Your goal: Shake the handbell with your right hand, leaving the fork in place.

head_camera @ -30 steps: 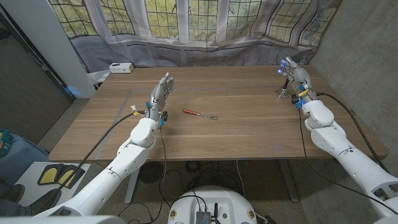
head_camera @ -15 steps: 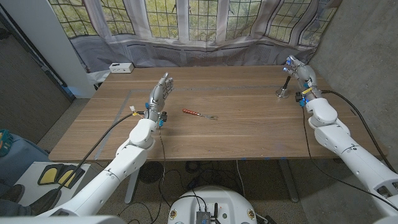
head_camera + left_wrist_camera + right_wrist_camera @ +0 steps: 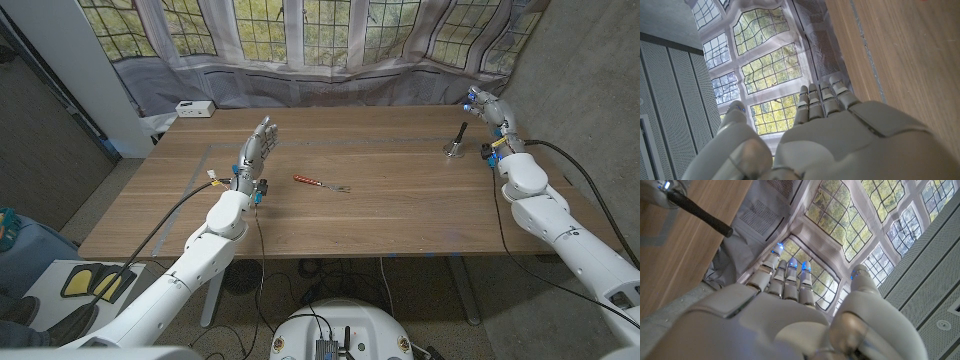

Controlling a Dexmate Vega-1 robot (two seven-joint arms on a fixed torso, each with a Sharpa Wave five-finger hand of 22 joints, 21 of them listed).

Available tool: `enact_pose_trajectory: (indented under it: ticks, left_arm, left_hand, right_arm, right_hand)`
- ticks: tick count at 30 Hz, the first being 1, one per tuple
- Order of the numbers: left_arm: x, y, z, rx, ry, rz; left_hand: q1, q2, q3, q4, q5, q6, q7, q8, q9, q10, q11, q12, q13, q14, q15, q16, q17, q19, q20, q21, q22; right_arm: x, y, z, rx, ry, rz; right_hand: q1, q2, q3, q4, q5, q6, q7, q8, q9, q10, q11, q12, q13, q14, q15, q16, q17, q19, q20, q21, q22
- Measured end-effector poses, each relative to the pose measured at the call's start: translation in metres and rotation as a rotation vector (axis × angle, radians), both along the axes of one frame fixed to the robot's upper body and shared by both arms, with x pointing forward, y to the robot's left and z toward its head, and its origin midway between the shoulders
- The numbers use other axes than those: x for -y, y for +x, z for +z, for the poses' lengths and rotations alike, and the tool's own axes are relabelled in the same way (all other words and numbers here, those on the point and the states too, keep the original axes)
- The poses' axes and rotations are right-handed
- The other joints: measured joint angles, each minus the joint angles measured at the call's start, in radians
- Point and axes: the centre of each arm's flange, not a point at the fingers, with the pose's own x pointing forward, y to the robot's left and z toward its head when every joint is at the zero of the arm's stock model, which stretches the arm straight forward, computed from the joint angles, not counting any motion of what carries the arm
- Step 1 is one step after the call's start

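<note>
The small handbell [image 3: 456, 146], silver with a thin black handle, stands upright on the wooden table [image 3: 380, 210] near its far right corner. Its handle [image 3: 699, 211] also shows in the right wrist view. My right hand [image 3: 489, 110] is raised just to the right of the bell, apart from it, fingers partly curled, holding nothing. The fork [image 3: 321, 183] with a red handle lies near the table's middle. My left hand [image 3: 258, 148] stands to the left of the fork, fingers extended, holding nothing.
A white box [image 3: 194, 108] sits at the far left corner. A curtain printed with windows [image 3: 330, 40] hangs behind the table. A grey wall [image 3: 590, 70] rises close to the right of my right arm.
My right hand has drawn away from the handbell to the right and back. The bell stays standing. The left hand and the fork have not moved.
</note>
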Motion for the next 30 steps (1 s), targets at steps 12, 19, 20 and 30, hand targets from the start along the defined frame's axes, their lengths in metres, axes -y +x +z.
enact_pose_trajectory:
  ticks: [12, 19, 20, 30]
  left_arm:
    - [0.000, -0.003, -0.001, 0.008, -0.003, 0.003]
    - [-0.001, -0.007, -0.004, 0.009, -0.012, 0.015]
    - [-0.001, -0.007, -0.004, 0.010, -0.013, 0.015]
    - [-0.001, -0.010, -0.005, 0.013, -0.021, 0.027]
  left_hand:
    - [0.005, 0.005, 0.003, -0.003, 0.000, 0.000, 0.000, 0.000, 0.000, 0.000, 0.000, 0.000, 0.000, -0.004, -0.004, 0.000, 0.000, -0.019, 0.001, -0.012, 0.000]
    - [0.005, 0.016, 0.007, 0.001, 0.000, 0.004, -0.004, -0.004, 0.000, 0.005, -0.005, -0.006, 0.000, -0.018, -0.007, -0.004, -0.003, -0.041, -0.006, -0.020, 0.000]
    - [0.005, 0.016, 0.010, -0.002, 0.000, 0.005, -0.005, -0.004, 0.000, 0.005, -0.005, -0.008, 0.000, -0.018, -0.007, -0.004, -0.003, -0.041, -0.006, -0.020, 0.000]
    - [0.005, 0.016, 0.011, -0.003, -0.004, 0.006, -0.005, -0.004, 0.000, 0.009, -0.009, -0.008, 0.000, -0.018, -0.007, -0.004, -0.003, -0.041, -0.006, -0.020, 0.000]
  right_arm:
    - [0.012, 0.001, 0.009, -0.003, -0.039, -0.075]
    - [0.020, 0.003, 0.013, -0.007, -0.064, -0.135]
    - [0.021, 0.003, 0.013, -0.008, -0.065, -0.140]
    - [0.034, 0.006, 0.016, -0.042, -0.099, -0.221]
  right_hand:
    - [0.020, -0.006, 0.010, -0.002, 0.000, 0.011, 0.000, 0.000, 0.000, 0.008, 0.000, 0.000, 0.000, 0.028, -0.005, 0.005, -0.005, 0.031, -0.001, 0.007, 0.000]
    - [0.039, 0.003, 0.015, -0.007, 0.000, 0.011, 0.000, 0.000, 0.000, 0.017, -0.009, 0.000, 0.000, 0.036, -0.012, 0.005, -0.005, 0.044, -0.005, 0.007, 0.000]
    - [0.042, 0.001, 0.017, -0.008, 0.000, 0.011, 0.000, 0.000, 0.000, 0.018, -0.010, 0.000, 0.000, 0.035, -0.012, 0.005, -0.005, 0.045, -0.005, 0.007, 0.000]
    - [0.069, -0.005, 0.025, -0.008, 0.000, 0.005, -0.006, -0.011, 0.000, 0.018, -0.010, -0.005, 0.000, 0.052, -0.006, 0.005, -0.009, 0.057, -0.011, 0.007, 0.000]
